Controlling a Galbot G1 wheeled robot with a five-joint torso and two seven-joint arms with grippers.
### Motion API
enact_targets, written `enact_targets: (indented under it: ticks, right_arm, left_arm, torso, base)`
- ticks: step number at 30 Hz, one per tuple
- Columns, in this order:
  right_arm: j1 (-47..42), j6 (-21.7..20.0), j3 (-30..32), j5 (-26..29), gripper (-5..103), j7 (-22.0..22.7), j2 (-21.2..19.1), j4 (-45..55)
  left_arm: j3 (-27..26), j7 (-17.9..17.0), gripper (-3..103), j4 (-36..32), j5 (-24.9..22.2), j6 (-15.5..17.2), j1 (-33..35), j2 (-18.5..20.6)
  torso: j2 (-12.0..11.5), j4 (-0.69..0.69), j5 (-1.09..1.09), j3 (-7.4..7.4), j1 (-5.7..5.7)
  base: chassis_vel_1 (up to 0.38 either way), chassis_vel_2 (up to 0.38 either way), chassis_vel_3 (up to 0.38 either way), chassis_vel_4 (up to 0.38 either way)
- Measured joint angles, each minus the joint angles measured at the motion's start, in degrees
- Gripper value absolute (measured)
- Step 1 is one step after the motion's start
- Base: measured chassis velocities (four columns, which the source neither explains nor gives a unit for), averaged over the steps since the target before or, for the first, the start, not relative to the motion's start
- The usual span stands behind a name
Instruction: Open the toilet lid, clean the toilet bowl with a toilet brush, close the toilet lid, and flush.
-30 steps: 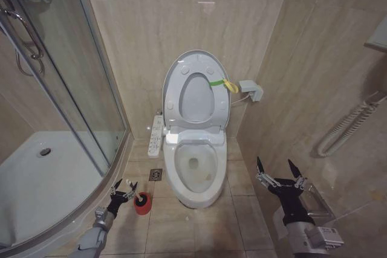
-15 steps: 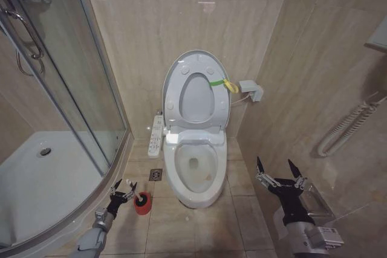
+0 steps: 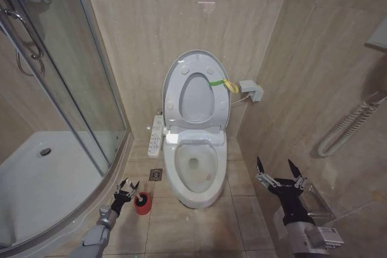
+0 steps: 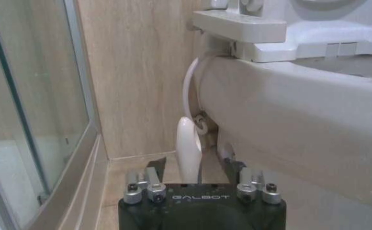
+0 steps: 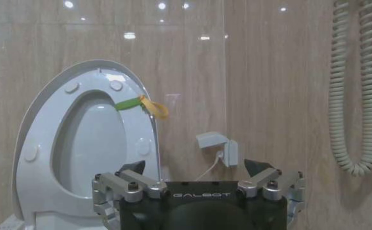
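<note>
My left claw (image 3: pixel 128 187) is low over the floor, just left of the toilet bowl (image 3: pixel 195 179), and it is at the handle of the toilet brush (image 3: pixel 143 202). Its fingers (image 4: pixel 155 168) are spread, one on each side of the brush's white handle (image 4: pixel 187 146), and in the left wrist view I see a gap on both sides, so nothing is clamped. The brush stands upright in its small red holder (image 3: pixel 143 208) on the tiled floor (image 3: pixel 199 225), between the curved edge of the shower tray (image 3: pixel 36 179) and the pedestal of the bowl. In the left wrist view the bowl's glossy side (image 4: pixel 300 129) runs close beside the handle, and a white hose (image 4: pixel 192 81) loops down behind it.

My right claw (image 3: pixel 279 171) is held off to the right of the toilet, near the wall, well apart from the bowl. Its two dark fingers (image 3: pixel 260 165) point up and stand wide apart, gripping nothing.

The toilet lid (image 3: pixel 195 63) is up, leaning back against the wall, with the ring-shaped seat (image 3: pixel 173 95) raised against it. A yellow-green band (image 3: pixel 221 83) sits on the right edge. The right wrist view looks straight at the raised lid (image 5: pixel 45 110) and the band (image 5: pixel 141 103). The bowl is open to view, with water at the bottom.
</note>
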Motion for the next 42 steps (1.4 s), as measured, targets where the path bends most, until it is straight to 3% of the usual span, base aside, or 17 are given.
enact_targets:
  ticks: [3,4,10,11,25,42]
  right_arm:
    - [0.00,0.00,0.00,0.00,100,0.00,0.00,0.00]
    - [0.00,0.00,0.00,0.00,100,0.00,0.00,0.00]
    - [0.00,0.00,0.00,0.00,100,0.00,0.00,0.00]
    - [0.00,0.00,0.00,0.00,100,0.00,0.00,0.00]
    - [0.00,0.00,0.00,0.00,100,0.00,0.00,0.00]
    - [0.00,0.00,0.00,0.00,100,0.00,0.00,0.00]
  left_arm:
    - [-0.13,0.01,76,0.01,0.07,0.04,0.12,-0.11]
    - [-0.20,0.12,49,0.01,0.08,0.05,0.13,-0.13]
    - [-0.55,0.96,49,0.01,-0.01,0.07,0.13,0.04]
    - [-0.68,1.17,22,0.01,-0.07,0.07,0.15,0.10]
    - [-2.10,1.30,20,-2.90,-2.21,0.96,2.59,0.09]
    - [-6.59,-0.40,20,-21.81,-4.66,2.86,17.10,0.31]
  torso:
    - [0.00,0.00,0.00,0.00,0.00]
    - [0.00,0.00,0.00,0.00,0.00]
    - [0.00,0.00,0.00,0.00,0.00]
    - [0.00,0.00,0.00,0.00,0.00]
    - [-0.01,0.00,0.00,0.00,0.00]
    - [-0.01,0.01,0.00,0.00,0.00]
  base:
    - [0.000,0.000,0.000,0.000]
    - [0.000,0.000,0.000,0.000]
    - [0.000,0.000,0.000,0.000]
    - [0.000,0.000,0.000,0.000]
    - [0.000,0.000,0.000,0.000]
    - [0.000,0.000,0.000,0.000]
